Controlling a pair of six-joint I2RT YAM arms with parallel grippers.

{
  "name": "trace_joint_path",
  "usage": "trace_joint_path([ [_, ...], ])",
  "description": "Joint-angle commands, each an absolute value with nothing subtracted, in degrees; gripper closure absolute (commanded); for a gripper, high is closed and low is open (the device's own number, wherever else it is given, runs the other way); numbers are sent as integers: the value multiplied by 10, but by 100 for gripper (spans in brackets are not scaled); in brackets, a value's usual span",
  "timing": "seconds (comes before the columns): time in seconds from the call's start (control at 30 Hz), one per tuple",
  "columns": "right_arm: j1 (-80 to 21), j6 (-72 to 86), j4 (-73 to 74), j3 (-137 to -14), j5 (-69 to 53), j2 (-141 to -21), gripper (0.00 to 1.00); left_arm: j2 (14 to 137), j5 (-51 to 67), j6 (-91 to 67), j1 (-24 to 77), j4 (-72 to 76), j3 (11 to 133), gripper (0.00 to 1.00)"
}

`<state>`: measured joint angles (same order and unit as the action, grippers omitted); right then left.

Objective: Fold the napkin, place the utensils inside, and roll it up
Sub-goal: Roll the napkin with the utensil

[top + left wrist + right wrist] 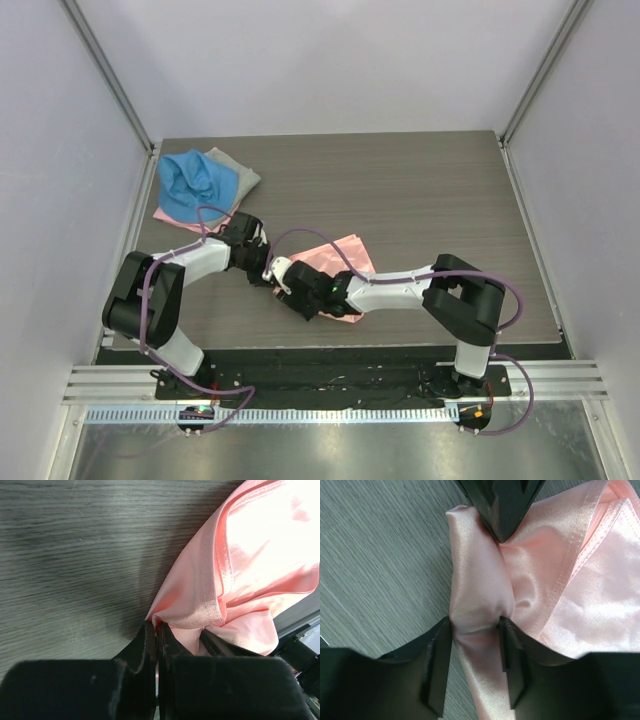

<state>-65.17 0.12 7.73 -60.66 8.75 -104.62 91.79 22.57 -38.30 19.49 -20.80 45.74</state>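
The salmon-pink satin napkin (pixel 338 260) lies bunched on the dark wood table, just in front of the two arms. My left gripper (pixel 268 266) is shut on a hemmed corner of the napkin (pixel 250 545), and its fingertips (pixel 152 626) pinch the cloth edge. My right gripper (pixel 297 297) sits right beside it. Its jaws press from both sides on a rolled fold of the napkin (pixel 600 605), around (pixel 476 622). The left gripper's dark fingers (pixel 502 505) show at the top of the right wrist view. The utensils are out of view.
A blue cloth (pixel 195 185) lies crumpled at the back left, over a grey cloth (pixel 237 170) and another pink piece (pixel 170 213). White walls with metal frame posts enclose the table. The table's front edge (pixel 330 350) runs between the grippers and the arm bases.
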Motion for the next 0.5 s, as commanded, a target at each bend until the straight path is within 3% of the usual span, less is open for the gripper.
trace_joint_path([
  [0.0, -644, 35, 93, -572, 81, -1061, 62, 890, 218, -372, 194, -206, 464, 99],
  [0.13, -628, 47, 63, -549, 29, -1051, 75, 863, 203, -372, 186, -205, 462, 83],
  [0.17, -625, 50, 55, -540, 8, -1048, 78, 857, 202, -373, 182, -205, 462, 73],
  [0.23, -612, 54, 31, -528, -35, -1037, 83, 835, 196, -373, 168, -206, 457, 64],
  [0.27, -607, 56, 21, -515, -71, -1034, 84, 828, 193, -372, 164, -206, 454, 54],
  [0.37, -586, 62, -21, -492, -119, -1023, 86, 795, 179, -372, 145, -204, 440, 39],
  [0.47, -565, 76, -65, -469, -183, -1017, 87, 762, 176, -369, 134, -190, 420, 33],
])
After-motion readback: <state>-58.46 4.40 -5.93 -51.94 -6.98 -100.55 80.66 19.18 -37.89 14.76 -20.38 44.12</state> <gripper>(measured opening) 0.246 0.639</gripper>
